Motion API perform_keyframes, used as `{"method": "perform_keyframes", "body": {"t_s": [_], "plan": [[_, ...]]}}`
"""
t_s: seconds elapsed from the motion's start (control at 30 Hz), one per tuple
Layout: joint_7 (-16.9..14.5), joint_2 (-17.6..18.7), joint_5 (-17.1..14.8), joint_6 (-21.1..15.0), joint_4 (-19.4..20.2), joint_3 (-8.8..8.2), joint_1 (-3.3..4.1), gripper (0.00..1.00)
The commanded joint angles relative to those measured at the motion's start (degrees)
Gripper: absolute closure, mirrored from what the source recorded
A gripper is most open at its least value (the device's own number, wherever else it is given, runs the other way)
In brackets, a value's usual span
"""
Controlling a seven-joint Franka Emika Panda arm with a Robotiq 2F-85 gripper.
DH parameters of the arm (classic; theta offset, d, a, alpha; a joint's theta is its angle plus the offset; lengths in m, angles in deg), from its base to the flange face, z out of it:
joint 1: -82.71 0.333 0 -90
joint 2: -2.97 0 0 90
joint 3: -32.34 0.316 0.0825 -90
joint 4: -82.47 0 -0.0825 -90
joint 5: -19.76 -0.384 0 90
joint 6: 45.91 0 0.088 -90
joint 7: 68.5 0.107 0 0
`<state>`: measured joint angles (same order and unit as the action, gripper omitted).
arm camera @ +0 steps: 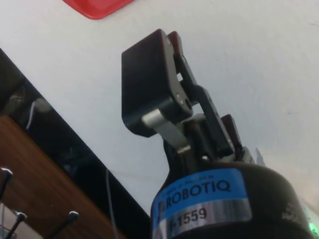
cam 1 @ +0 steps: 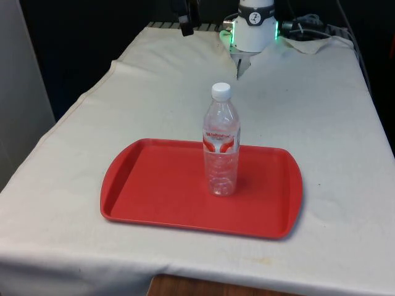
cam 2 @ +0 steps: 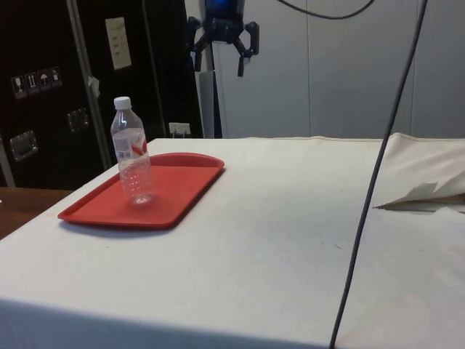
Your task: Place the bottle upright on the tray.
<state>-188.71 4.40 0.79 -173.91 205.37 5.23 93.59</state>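
The water bottle (cam 1: 221,140), clear with a white cap and a red label, stands upright on the red tray (cam 1: 154,191) in the front view's lower middle. The tool (cam 2: 220,52) hangs high in the side view's upper middle, well apart from it, fingers spread and empty. A white cloth (cam 1: 321,123) covers the bench.

Clear glossy plastic bottle (cam 1: 221,148) w/ white cap, smooth red plastic tray (cam 1: 142,191), matt white cloth (cam 1: 321,111).
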Motion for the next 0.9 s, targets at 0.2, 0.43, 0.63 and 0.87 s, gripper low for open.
{"method": "perform_keyframes", "body": {"t_s": [0.2, 0.43, 0.63, 0.87], "plan": [[2.5, -2.1, 4.2, -1.1, 1.7, 1.26, 0.23, 0.00], [4.5, -3.4, 6.1, -1.1, 2.6, 3.21, 0.23, 0.00], [5.9, -4.0, 6.8, -1.0, 3.2, 4.76, 0.06, 0.00], [5.4, -3.8, 6.0, -0.3, 2.9, 4.76, -0.06, 0.00]]}}
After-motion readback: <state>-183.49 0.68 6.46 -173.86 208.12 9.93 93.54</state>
